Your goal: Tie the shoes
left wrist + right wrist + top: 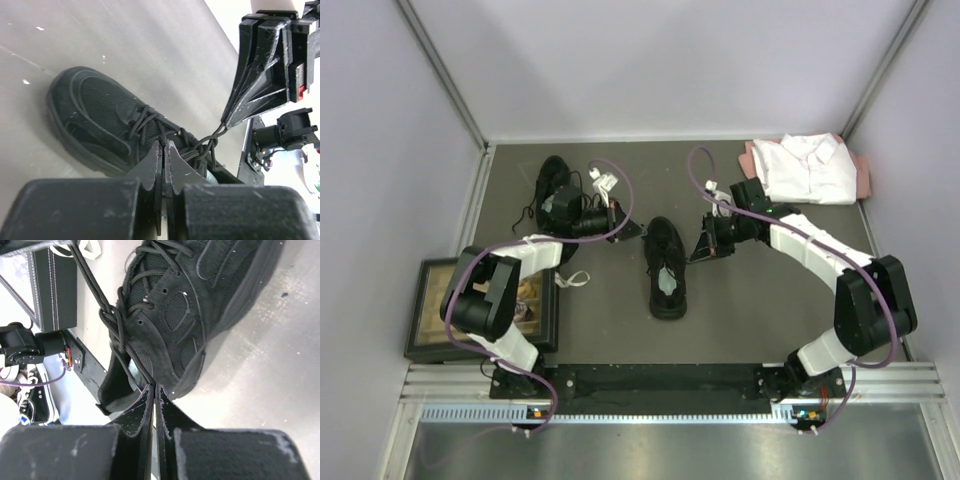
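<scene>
One black shoe [666, 268] lies in the middle of the mat, toe pointing away from the arm bases, its pale insole showing. The second shoe [552, 180] sits at the back left, partly hidden by the left arm. My left gripper [636, 230] hovers just left of the middle shoe's toe, and my right gripper [700, 254] hovers just right of it. In the left wrist view the jaws [164, 143] are shut on a thin black lace [161, 131] over the shoe [95, 112]. A crossed twist of lace [210, 146] runs to the right gripper's tip. The right jaws [154, 386] pinch another lace strand [137, 362] beside the shoe [200, 295].
A folded white shirt [808, 168] lies at the back right on a pink cloth. A dark framed box [440, 310] sits at the left edge of the mat. Grey walls enclose the mat on three sides. Purple cables loop over both arms.
</scene>
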Controlling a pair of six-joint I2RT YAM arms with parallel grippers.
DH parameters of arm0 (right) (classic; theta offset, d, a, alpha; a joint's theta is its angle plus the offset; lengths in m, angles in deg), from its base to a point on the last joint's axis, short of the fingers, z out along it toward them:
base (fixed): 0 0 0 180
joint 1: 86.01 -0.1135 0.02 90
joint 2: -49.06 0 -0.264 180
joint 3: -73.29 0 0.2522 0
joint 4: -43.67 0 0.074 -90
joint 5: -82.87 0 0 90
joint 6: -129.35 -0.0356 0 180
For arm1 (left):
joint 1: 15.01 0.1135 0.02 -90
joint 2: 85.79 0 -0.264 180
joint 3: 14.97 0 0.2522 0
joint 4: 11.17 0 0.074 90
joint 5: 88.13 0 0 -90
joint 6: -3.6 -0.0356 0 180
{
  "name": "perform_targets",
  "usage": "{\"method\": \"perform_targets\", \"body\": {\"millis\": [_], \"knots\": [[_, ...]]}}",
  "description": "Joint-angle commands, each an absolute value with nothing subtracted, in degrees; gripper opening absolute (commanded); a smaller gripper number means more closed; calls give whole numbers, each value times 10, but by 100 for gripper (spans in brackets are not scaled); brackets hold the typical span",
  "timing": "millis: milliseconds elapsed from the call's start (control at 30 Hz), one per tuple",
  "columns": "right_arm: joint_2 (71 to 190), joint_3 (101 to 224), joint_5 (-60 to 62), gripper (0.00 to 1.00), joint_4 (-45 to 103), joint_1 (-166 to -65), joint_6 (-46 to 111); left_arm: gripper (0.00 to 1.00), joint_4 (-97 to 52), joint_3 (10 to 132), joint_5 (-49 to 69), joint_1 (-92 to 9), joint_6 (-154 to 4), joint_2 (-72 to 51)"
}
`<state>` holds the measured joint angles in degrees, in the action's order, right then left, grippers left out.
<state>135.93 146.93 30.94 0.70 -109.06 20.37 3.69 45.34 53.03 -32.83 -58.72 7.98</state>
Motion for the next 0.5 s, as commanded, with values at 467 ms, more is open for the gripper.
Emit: {"method": "perform_targets", "body": {"millis": [467], "knots": [[1317, 1455, 303, 0, -19, -1056, 244, 0, -14, 479, 517, -306, -660, 61]]}}
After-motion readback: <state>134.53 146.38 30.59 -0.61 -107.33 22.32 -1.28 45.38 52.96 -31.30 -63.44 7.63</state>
